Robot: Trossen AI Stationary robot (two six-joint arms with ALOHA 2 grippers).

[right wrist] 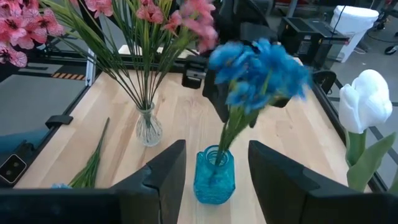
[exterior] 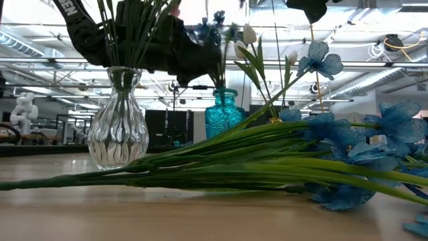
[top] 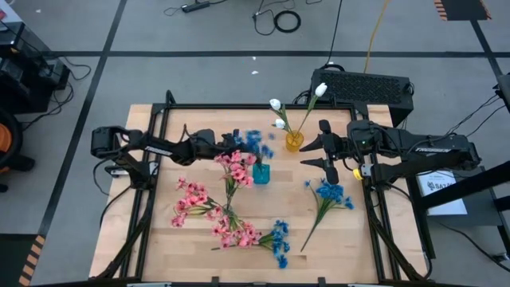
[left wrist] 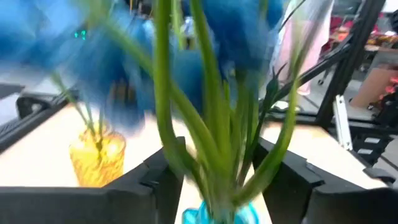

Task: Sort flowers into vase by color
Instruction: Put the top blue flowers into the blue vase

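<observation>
The left gripper (top: 227, 143), fingers spread, releases a blue-blossomed spray (top: 253, 142) into the teal glass vase (top: 261, 173); next, retreat clear. The right gripper (top: 325, 149) waits, spread.

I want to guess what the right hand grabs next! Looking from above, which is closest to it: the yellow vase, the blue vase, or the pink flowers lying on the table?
1. Yellow vase, just beside the right hand.
2. Blue vase, mid-table.
3. Pink flowers, far left side.

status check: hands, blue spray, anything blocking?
Left hand open around blue spray stems, stems down in blue vase. Right hand open, empty, waiting by yellow vase. Nothing blocking; loose flowers on table.
</observation>
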